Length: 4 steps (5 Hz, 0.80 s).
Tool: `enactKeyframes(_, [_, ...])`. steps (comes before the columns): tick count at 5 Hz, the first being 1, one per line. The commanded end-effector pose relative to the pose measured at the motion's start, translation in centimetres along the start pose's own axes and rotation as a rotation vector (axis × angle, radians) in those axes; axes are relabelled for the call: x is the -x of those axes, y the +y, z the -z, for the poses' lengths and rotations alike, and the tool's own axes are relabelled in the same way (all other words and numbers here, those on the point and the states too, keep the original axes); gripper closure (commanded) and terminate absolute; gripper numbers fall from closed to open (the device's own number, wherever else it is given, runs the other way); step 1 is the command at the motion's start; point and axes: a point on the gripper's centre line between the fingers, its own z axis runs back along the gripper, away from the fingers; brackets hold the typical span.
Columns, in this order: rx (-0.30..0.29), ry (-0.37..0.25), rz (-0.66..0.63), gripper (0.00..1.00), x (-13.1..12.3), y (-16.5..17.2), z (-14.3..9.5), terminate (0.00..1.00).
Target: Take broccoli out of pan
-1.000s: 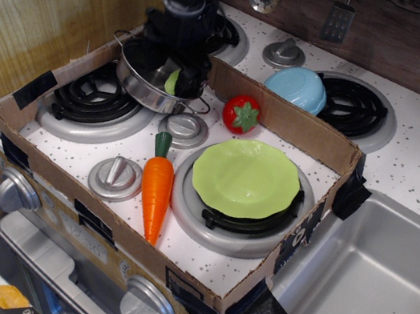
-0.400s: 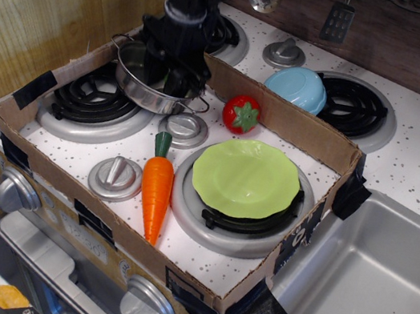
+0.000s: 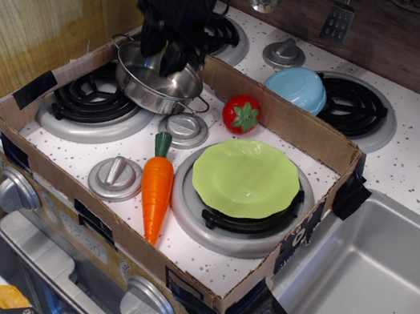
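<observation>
The jaws stand low over the pan, but whether they are spread or pinching anything cannot be told: the gripper point(image 3: 167, 52) is a dark mass against the steel, its fingertips lost in shadow above the bowl of the small silver pan point(image 3: 174, 90). The broccoli is not plainly seen. Only a faint green fleck shows among the fingers, too small to call, and the visible floor of the pan looks bare, so the piece is probably either in the grip or hidden beneath it.

The pan sits on the front-left burner point(image 3: 89, 103), inside a cardboard tray point(image 3: 281, 122) whose rear wall runs just behind the arm. The risks appear plain: a weak hold could let the broccoli fall back into the pan or onto the stovetop, a finger could catch the rim and tip or drag the light pan, and a careless swing could clip the cardboard wall or the red toy tomato point(image 3: 241, 114) nearby.
</observation>
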Motion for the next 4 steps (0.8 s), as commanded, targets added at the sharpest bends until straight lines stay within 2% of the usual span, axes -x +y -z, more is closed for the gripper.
enactKeyframes(1, [0.015, -0.030, -0.122, 1.00, -0.7, -0.6, -6.2, 0.00])
enactKeyframes(2, [0.091, -0.023, -0.234, 1.00, -0.1, -4.8, -7.0, 0.00])
enactKeyframes(3, [0.117, -0.034, -0.290, 1.00, 0.4, -7.4, -7.0, 0.00])
enactKeyframes(4, [0.161, -0.005, -0.316, 1.00, 1.1, -8.8, -6.9, 0.00])
